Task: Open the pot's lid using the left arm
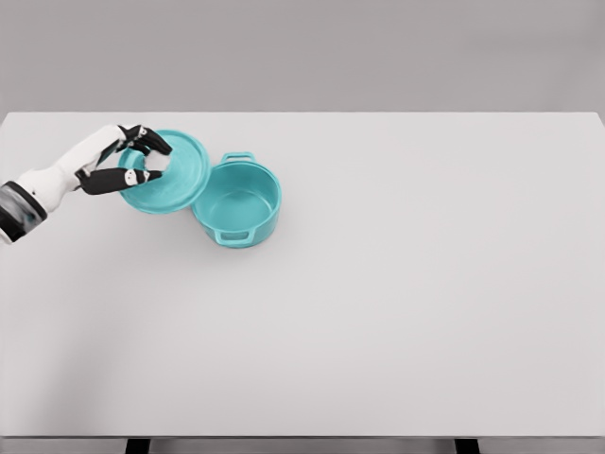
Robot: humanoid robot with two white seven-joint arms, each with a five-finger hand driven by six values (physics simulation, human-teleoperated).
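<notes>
Left hand (128, 163) curled closed on lid (175, 175), held tilted beside pot (238, 201), apparently to leave it uncovered.

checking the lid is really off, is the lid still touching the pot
Cannot tell. In the head view the lid, gripped by the left hand, overlaps the pot's left rim, so no gap or contact shows plainly.

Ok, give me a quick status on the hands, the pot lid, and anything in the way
Left hand shut on round teal lid. Lid off, held left of open teal two-handled pot. Right hand not in view. White table: nothing obstructing.
</notes>
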